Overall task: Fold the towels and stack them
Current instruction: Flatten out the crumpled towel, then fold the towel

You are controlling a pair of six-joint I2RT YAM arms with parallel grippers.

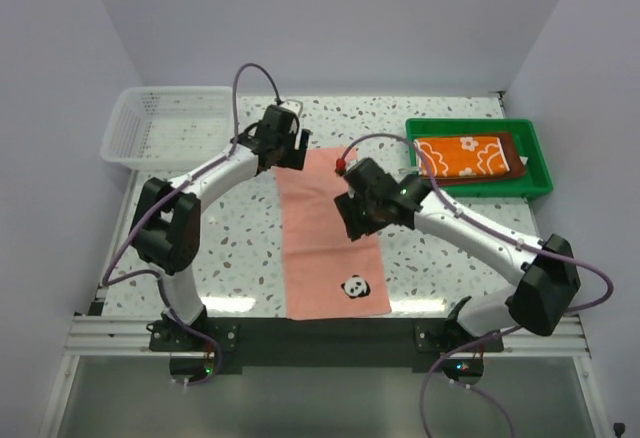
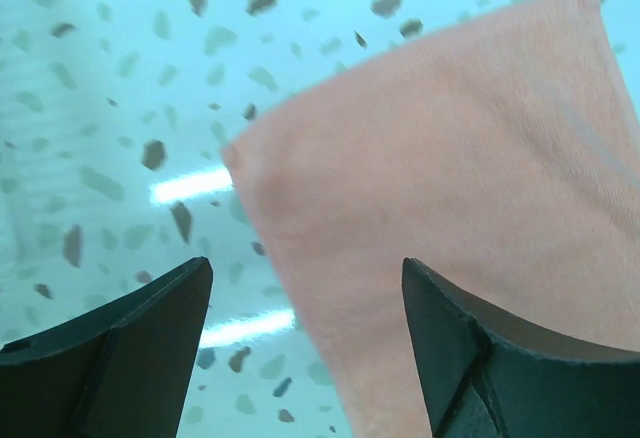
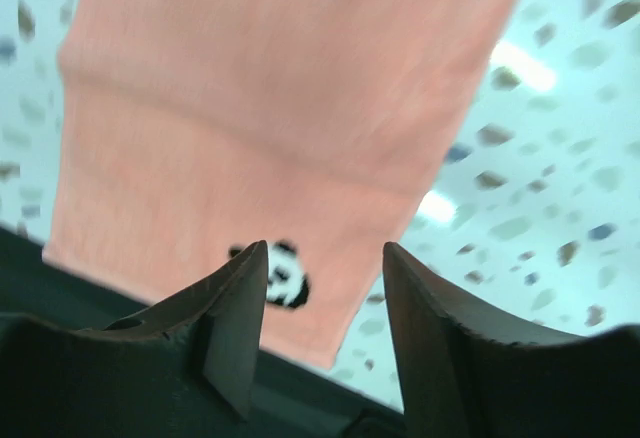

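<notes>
The salmon towel (image 1: 330, 233) lies spread out flat in a long strip down the middle of the bench (image 1: 240, 248), running from mid-bench right to the near edge, with its little panda (image 1: 355, 286) beside the near right corner. The left gripper (image 1: 290, 148) hovers at the towel's far left corner, and the wrist view shows its jaws spread wide with nothing between them, the corner of the cloth just ahead. The right gripper (image 1: 352, 216) is moving well above the towel's right edge about halfway along, jaws also apart and empty. Over in the far right corner of the bench, the green tray (image 1: 478, 125) already holds an orange flowered towel (image 1: 465, 155) folded on top of a dark brown one (image 1: 517, 163), while the white basket (image 1: 125, 138) stands at the far left corner. So this reads as the start of the fold on the salmon towel: laid out, not yet creased. Next, I'd say, each gripper needs to drop onto a far corner, pinch one layer cleanly, and carry that end toward the panda, keeping both sides level so the edges meet.
</notes>
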